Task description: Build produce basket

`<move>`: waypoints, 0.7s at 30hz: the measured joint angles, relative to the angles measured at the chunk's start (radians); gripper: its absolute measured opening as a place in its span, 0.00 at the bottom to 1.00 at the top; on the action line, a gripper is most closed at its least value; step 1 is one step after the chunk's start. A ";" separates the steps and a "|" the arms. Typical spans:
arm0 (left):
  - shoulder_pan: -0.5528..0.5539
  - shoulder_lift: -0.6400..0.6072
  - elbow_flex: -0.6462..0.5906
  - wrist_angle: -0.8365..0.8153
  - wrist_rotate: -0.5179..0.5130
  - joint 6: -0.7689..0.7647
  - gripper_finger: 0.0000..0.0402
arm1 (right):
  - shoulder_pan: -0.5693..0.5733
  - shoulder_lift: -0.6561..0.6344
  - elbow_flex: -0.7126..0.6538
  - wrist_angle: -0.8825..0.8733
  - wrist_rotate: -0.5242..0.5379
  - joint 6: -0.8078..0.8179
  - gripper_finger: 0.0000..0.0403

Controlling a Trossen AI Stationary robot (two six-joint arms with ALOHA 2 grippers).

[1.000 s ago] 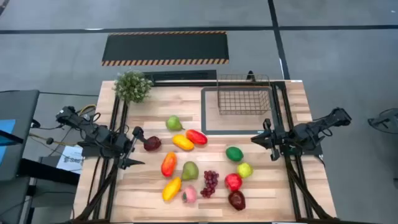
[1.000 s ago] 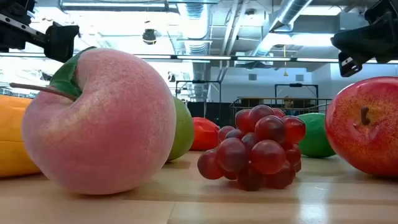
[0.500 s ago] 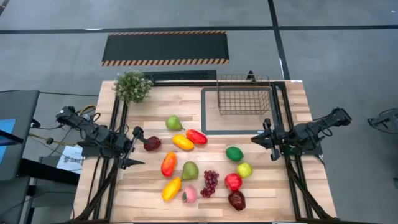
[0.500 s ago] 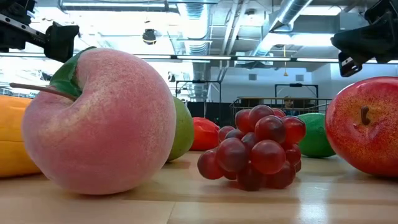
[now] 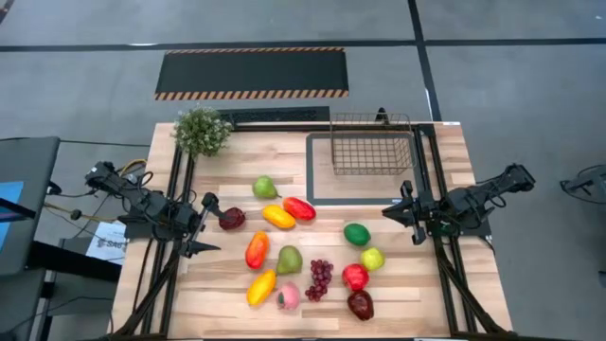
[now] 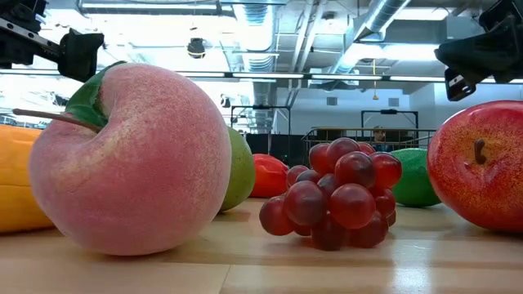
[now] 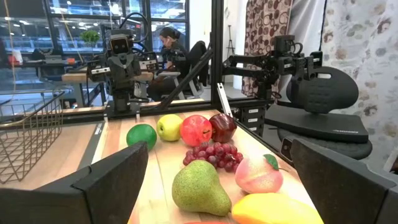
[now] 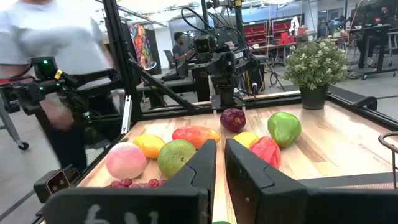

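Observation:
The wire basket [image 5: 371,144] stands on the grey-framed mat [image 5: 318,189] at the far right of the table. The produce is spread over the table's middle and near part. It includes a green pear [image 5: 265,187], red [image 5: 299,207] and yellow [image 5: 278,216] pieces, a lime [image 5: 356,234], grapes [image 6: 339,196], a peach [image 6: 131,159] and a red apple [image 6: 478,175]. My left gripper [image 5: 208,225] hovers open at the table's left, with a dark red piece [image 5: 232,218] just ahead of its fingers. My right gripper [image 5: 390,212] hovers slightly open at the table's right, near the mat's near corner.
A potted plant [image 5: 202,131] stands at the far left corner. Black frame rails [image 5: 177,189] run along both table sides. A person [image 8: 56,56] stands beyond the table's left side in the right wrist view. Bare wood lies between the pear and the plant.

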 joint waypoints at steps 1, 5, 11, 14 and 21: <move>0.000 0.000 0.000 0.000 0.000 0.000 0.96 | 0.000 0.000 0.000 0.000 0.000 0.000 0.15; 0.000 0.000 0.000 0.000 0.000 0.000 0.96 | 0.000 0.000 0.000 0.000 0.000 0.000 0.15; 0.000 0.000 0.000 0.000 0.000 0.000 0.96 | 0.000 0.000 0.000 0.000 0.000 0.000 0.15; 0.000 0.000 0.000 0.000 0.000 0.000 0.96 | 0.000 0.000 0.000 0.000 0.000 0.000 0.15; 0.000 0.000 0.000 0.004 -0.038 0.099 0.96 | 0.000 0.000 0.000 0.000 0.000 0.000 0.15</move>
